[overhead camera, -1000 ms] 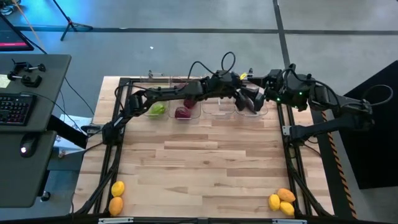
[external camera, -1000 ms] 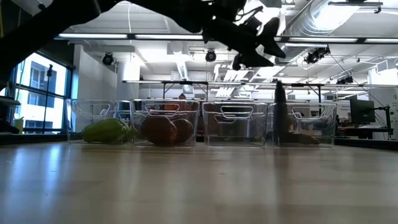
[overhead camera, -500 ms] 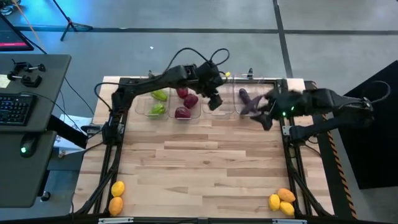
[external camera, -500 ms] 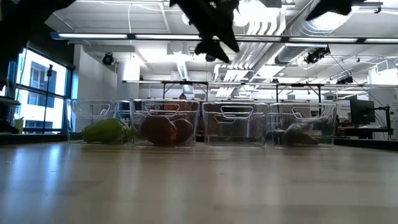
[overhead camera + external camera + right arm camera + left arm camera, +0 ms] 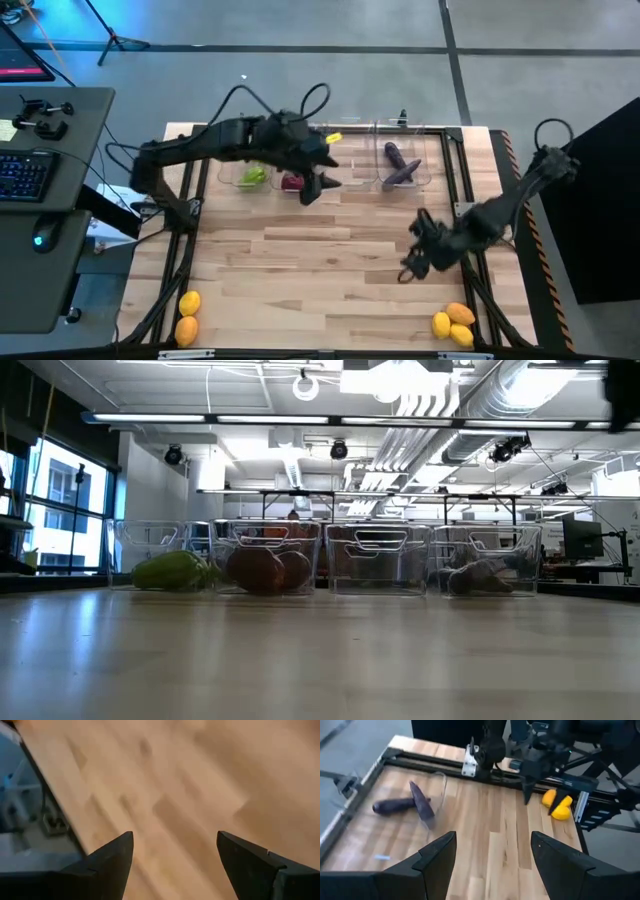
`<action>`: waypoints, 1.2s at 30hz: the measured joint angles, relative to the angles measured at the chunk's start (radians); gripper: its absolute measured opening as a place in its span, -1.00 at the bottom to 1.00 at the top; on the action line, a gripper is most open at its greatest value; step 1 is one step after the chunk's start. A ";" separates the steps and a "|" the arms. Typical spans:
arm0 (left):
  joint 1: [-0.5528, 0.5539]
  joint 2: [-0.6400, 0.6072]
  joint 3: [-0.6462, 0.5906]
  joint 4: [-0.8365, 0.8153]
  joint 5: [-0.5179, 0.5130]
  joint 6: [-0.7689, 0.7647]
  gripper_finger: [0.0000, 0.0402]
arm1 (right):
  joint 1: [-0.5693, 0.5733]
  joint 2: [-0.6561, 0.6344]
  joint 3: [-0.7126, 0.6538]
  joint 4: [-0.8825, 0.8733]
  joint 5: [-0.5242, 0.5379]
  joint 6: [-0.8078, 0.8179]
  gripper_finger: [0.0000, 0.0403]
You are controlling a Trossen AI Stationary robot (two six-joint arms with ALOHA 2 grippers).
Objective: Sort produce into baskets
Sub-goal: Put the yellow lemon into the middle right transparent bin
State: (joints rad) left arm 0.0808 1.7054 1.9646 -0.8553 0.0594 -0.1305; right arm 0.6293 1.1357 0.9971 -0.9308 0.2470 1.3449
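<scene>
Hovering with my right gripper (image 5: 412,262) spread and empty above bare table, just far-left of the orange and yellow citrus (image 5: 453,322) at the near right corner, I risk nudging it into the black frame (image 5: 478,290).

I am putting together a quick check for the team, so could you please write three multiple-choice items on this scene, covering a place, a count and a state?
1. Where do the two eggplants lie?
A. In the rightmost basket
B. On the table's near edge
C. In the right gripper

2. How many citrus pieces are still loose on the table?
A. Two
B. Five
C. Six

3. What state is the left gripper in?
A. Shut on a pepper
B. Open and empty
C. Shut on an eggplant

Answers:
1. A, they lie crossed inside it in the high view.
2. B, one pair at the near left corner, three at the near right.
3. B, its fingers stand apart with only wood between.
</scene>
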 joint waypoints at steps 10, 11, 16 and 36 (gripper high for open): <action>-0.045 -0.307 -0.720 0.586 0.000 -0.338 0.21 | 0.177 0.019 -0.096 0.122 -0.039 0.402 0.38; -0.048 -0.330 -0.775 0.649 0.003 -0.370 0.21 | 0.192 0.020 -0.096 0.127 -0.024 0.409 0.38; -0.061 -0.415 -0.943 0.899 0.013 -0.458 0.21 | 0.230 0.037 -0.096 0.117 0.007 0.404 0.38; -0.062 -0.455 -0.971 0.924 0.028 -0.443 0.21 | 0.183 0.182 -0.096 0.202 -0.375 0.554 0.77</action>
State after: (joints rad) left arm 0.0189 1.2503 0.9939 0.0686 0.0875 -0.5732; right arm 0.8121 1.3176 0.9009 -0.7283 -0.1276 1.8991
